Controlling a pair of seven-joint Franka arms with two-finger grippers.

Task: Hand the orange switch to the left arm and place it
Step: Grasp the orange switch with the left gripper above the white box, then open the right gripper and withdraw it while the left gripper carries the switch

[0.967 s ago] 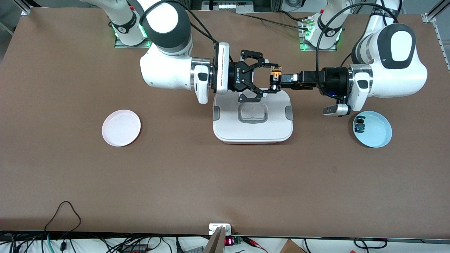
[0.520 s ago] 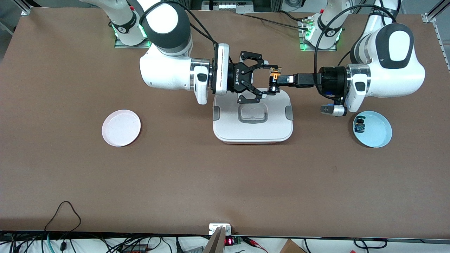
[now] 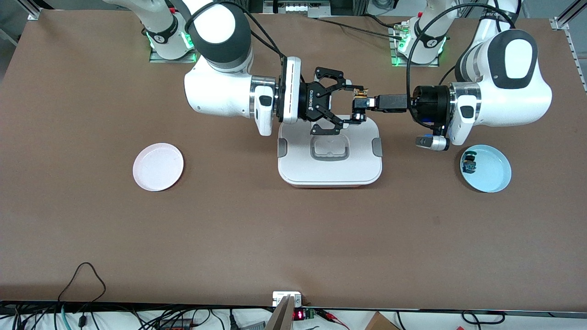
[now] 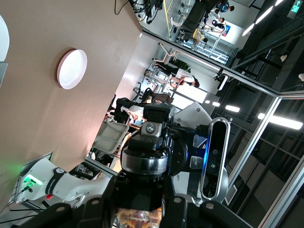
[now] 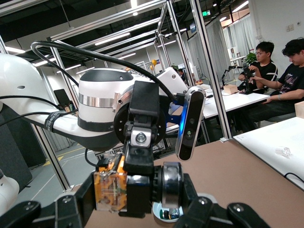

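Observation:
The orange switch [image 3: 361, 96], a small black block with an orange part, is held in the air over the edge of the white box [image 3: 330, 170] nearest the robots' bases. My left gripper [image 3: 366, 102] is shut on it. My right gripper [image 3: 354, 103] is also shut on the switch, with its two fingers gripping it. In the right wrist view the switch [image 5: 110, 190] sits between my right gripper's fingers [image 5: 28, 213], with the left gripper's finger [image 5: 142, 142] clamped on it. In the left wrist view the switch's orange part [image 4: 136, 218] shows at the lower edge.
A pale pink plate [image 3: 158, 166] lies toward the right arm's end of the table. A light blue plate [image 3: 495, 176] lies toward the left arm's end and holds a small blue-and-teal component [image 3: 468, 164]. The box has grey side clips and a lid recess.
My left arm has moved a little toward the right gripper, and the left gripper has shut on the switch. The right gripper has stayed shut on the switch and almost still.

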